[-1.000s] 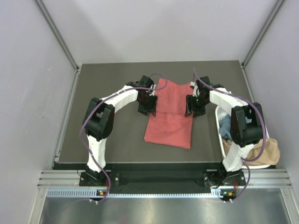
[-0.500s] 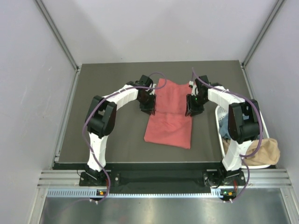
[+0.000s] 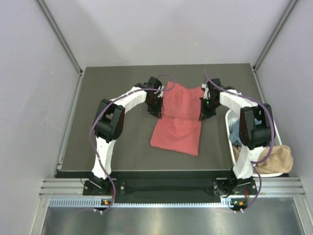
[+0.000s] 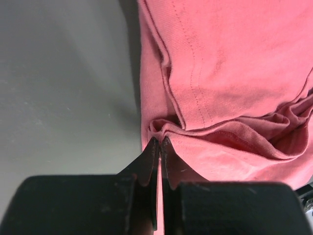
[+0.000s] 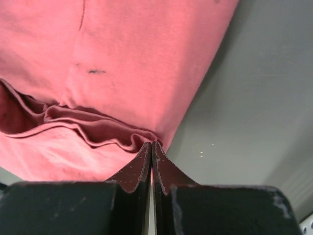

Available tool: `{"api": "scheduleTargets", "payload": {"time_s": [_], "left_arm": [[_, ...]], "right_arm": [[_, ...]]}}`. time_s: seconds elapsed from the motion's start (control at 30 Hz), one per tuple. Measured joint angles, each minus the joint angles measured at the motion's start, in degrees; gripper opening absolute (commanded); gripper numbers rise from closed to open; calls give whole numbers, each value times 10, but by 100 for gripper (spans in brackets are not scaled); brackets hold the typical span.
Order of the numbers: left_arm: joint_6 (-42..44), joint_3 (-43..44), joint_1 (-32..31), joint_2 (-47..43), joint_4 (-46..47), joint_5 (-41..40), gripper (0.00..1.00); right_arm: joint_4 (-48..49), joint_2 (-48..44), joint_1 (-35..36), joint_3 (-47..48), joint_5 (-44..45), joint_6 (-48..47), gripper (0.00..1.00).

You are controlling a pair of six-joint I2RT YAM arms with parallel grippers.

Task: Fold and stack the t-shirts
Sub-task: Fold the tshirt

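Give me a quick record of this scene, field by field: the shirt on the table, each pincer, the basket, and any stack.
shirt on table: red shirt, spread on the table, bunched across its middle
left pincer: shut, pinching the red shirt's left edge where it bunches
right pincer: shut, pinching the right edge where it bunches
basket: white, at the table's right side, holds a blue shirt and a tan shirt
folded stack: none in view

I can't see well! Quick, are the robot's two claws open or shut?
Left gripper: shut on the coral-red t-shirt.
Right gripper: shut on the coral-red t-shirt too.
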Motion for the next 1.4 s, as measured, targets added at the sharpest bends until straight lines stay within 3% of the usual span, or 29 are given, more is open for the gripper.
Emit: {"api": "scheduleTargets", "payload": {"time_s": [0.17,0.27,0.3,0.37,0.43,0.63,0.7,0.77,0.93,1.2,1.4], "left_arm": [[-3,16,1,5,-9,-10,1],[-3,23,1,7,-19,-16,25],[-3,24,1,7,-21,-21,40],[-1,24,2,7,-23,-32,50],[-1,22,3,4,-29,-48,55],[-4,-20,5,-63,-59,-84,49],[-10,-52,6,-115,-59,-78,37],[-23,-93,7,-177,-46,-49,26],[-77,-216,8,-307,26,45,23],[-139,-354,6,-286,116,112,25],[-159,-398,6,-256,164,126,25]], "right_arm": [[1,0,-3,0,16,0,0],[-4,2,-3,7,19,0,4],[-6,2,-3,11,18,0,9],[-11,2,-3,18,17,2,20],[-15,2,-1,26,17,3,25],[-33,-31,44,29,-13,17,32],[-20,-54,77,20,-52,38,33],[14,-75,105,-4,-95,69,34],[101,-82,148,-67,-181,156,37],[175,18,152,-52,-219,211,40],[193,71,141,-34,-223,214,40]]}}
